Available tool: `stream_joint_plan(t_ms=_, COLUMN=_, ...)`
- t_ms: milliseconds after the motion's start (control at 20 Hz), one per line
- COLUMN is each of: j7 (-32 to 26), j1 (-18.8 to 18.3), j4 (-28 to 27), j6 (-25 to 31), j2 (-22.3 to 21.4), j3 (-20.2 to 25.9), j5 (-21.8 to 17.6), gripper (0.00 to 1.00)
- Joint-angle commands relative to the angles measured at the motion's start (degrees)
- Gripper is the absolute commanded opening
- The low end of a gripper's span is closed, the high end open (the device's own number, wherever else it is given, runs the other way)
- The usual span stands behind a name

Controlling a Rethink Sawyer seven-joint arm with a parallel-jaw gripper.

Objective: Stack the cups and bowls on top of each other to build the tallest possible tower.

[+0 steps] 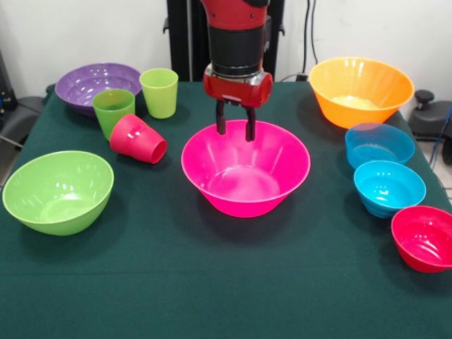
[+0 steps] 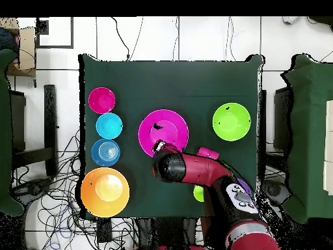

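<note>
Front view: gripper (image 1: 235, 131) hangs over the far rim of the large pink bowl (image 1: 245, 176), jaws parted, holding nothing. The bowl sits upright at surface centre; the tipped red cup (image 1: 138, 139) lies at its 10 o'clock. Overhead view: gripper (image 2: 158, 147) at the pink bowl's (image 2: 166, 127) 7 o'clock edge.

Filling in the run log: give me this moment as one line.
gripper: open, over far rim of large pink plastic bowl | small red plastic cup: tipped over | stacked: nothing
</note>
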Motion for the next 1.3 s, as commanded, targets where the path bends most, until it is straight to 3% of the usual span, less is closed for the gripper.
stream_joint_plan(t_ms=50, j7=4.3, j1=1.7, j4=1.4, j6=6.0, j2=-3.9, j3=0.7, j5=0.4, gripper=1.0)
stream_joint_plan(t_ms=950, j7=0.6, j1=-2.3, j4=3.5, j6=5.7, j2=-5.6, j3=-1.6, j5=-3.2, gripper=1.0)
stream_joint_plan(t_ms=1300, j7=0.4, j1=-3.4, j4=3.6, j6=3.8, j2=-4.3, j3=-0.9, j5=-3.9, gripper=1.0)
